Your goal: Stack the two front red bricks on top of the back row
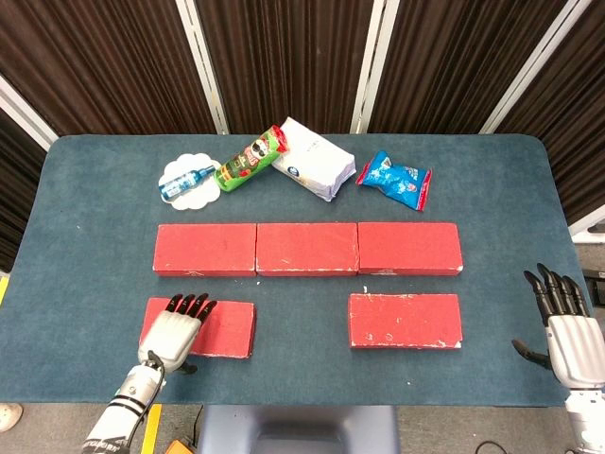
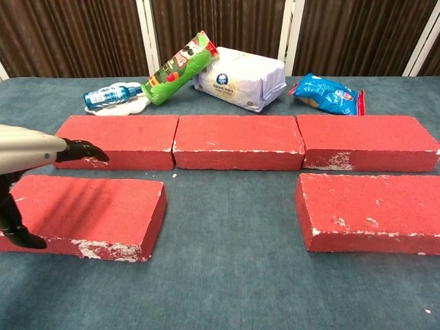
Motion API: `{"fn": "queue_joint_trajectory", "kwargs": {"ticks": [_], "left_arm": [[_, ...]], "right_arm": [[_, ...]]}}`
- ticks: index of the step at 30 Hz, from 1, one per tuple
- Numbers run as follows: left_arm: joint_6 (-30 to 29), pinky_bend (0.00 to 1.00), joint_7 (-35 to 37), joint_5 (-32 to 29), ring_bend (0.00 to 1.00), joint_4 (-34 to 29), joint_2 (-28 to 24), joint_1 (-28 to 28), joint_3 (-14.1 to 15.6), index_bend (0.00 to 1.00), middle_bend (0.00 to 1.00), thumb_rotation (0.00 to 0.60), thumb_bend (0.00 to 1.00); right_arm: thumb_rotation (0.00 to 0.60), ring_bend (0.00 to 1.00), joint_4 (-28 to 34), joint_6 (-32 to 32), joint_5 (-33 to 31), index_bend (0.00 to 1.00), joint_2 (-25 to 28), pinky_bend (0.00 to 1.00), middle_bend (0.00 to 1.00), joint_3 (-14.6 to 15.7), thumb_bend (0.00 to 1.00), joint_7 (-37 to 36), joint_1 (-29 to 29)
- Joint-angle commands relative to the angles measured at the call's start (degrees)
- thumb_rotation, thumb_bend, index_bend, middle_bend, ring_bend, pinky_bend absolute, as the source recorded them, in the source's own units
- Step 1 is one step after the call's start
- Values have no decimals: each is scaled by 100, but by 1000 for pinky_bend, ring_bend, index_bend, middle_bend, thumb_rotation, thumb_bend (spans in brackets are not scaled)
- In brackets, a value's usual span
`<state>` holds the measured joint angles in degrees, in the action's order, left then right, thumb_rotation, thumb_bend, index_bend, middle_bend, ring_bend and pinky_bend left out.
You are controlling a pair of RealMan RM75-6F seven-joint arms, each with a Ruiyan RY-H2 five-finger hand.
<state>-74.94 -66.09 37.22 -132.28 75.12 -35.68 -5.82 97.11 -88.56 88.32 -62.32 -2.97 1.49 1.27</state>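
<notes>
Head view, left hand (image 1: pixel 176 329) spread over front-left brick (image 1: pixel 222 327), empty

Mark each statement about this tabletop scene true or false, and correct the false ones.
1. Three flat red bricks form the back row. True.
2. The left hand is over the front left red brick. True.
3. The right hand holds the front right red brick. False: it is apart from it, by the table edge, fingers spread and empty.
4. A front brick already lies on the back row. False: both lie on the blue-green table covering.
5. The green crisp tube leans on the white bag. True.
</notes>
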Motion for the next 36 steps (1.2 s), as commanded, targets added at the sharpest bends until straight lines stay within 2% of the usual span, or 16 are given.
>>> {"fn": "queue_joint_trajectory", "kwargs": {"ticks": [1,5,12,29,36], "left_arm": [[-268,63,-204,-544,0,91,312,-382,-220,0,0,600,0],[-413,63,-282,-1047,0,222,459,-690,-388,0,0,600,0],[-556,63,-278,-1660,0,521,646,-1088,-510,0,0,600,0],[-599,64,-61,-2090,0,634,571,-1391,-247,0,0,600,0],[-373,64,189,-2192,0,859,522,-1446,-140,0,0,600,0]], "right_arm": [[600,0,4,5,-5,125,0,0,26,-3,0,7,1],[600,0,11,45,-14,126,-1,0,26,6,0,27,13],[600,0,36,103,-21,127,-4,0,26,24,0,73,29],[600,0,41,102,-48,138,10,0,26,12,0,5,25],[600,0,54,155,-87,142,-19,0,26,8,0,72,46]]}}
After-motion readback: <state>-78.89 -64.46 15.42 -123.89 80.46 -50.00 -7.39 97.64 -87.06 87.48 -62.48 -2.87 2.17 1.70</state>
